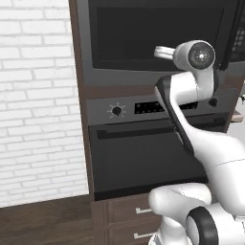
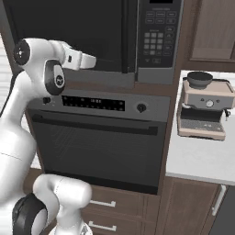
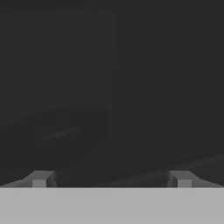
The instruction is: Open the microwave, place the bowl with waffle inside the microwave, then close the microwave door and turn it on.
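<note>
Close ahead of the hand (image 3: 111, 179), fingers spread wide and grasping nothing, sits the microwave door (image 2: 69, 27), apparently shut. Opening step in hand; next move likely needs a hold on the door's edge.

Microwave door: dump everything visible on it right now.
The microwave door is a large dark grey panel with a wide black window, glossy, glass-like. It looks shut, flush with the microwave's keypad panel to its right. It sits in a brown wood cabinet, directly above the oven. The arm's white forearm crosses in front of its lower part; contact cannot be told. In the hand view the open gripper faces a dark surface close up.
</note>
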